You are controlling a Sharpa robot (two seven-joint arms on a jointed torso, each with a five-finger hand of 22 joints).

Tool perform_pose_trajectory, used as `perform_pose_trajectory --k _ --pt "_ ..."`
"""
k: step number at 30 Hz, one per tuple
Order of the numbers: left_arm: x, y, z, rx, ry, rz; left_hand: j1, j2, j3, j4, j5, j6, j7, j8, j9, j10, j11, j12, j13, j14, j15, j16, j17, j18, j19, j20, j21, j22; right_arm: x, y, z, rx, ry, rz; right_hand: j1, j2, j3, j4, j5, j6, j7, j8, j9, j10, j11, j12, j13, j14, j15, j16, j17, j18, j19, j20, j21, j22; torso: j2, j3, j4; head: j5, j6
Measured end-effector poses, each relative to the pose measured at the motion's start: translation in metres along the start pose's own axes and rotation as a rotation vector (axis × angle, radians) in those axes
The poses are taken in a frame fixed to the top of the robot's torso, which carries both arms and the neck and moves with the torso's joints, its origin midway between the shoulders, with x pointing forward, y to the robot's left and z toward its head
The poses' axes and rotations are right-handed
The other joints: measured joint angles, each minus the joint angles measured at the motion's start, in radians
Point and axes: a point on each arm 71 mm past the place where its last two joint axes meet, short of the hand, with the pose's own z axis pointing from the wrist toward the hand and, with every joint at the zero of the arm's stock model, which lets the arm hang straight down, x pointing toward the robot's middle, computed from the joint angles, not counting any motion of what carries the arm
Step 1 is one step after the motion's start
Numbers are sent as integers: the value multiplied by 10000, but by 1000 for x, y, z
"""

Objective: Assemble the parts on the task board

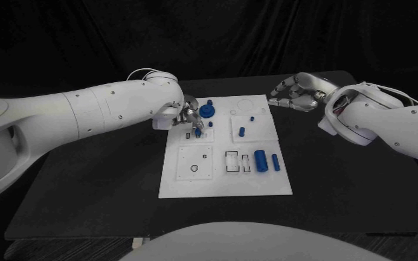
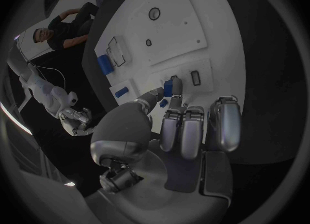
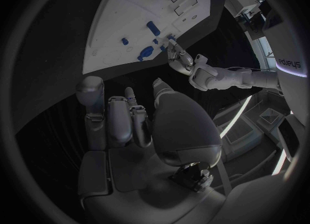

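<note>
Head view: the left hand (image 1: 185,119) sits over the upper left part of the white rectangular task board (image 1: 228,176) on the black worktop (image 1: 96,206), its fingers (image 2: 152,98) pinching a small blue cylindrical part (image 2: 169,87). At the frame's upper right, the right hand (image 1: 295,93) hovers just off the board's far corner, fingers loosely curled and holding nothing.

We see a dim, dark scene where the white task board (image 1: 225,152) stands out brightest against the black table (image 1: 87,206), while both wrist views bend straight edges at their rims and catch soft glare on the metal fingers (image 2: 226,123).
</note>
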Motion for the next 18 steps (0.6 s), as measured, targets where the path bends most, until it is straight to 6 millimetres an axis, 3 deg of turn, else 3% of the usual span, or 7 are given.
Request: perform_pose_trajectory --k 18 --pt "2 7 -4 -195 -213 -173 -329 12 219 132 -60 -12 18 -106 76 0 0 0 0 0 0 0 -1 0 0 0 -41 -1 1 -4 -4 179 249 16 39 39 0 0 0 0 0 -38 -39 -88 17 -55 0 0 0 -134 -153 -1 -72 -1 -251 -2 16 -12 -25 136 0"
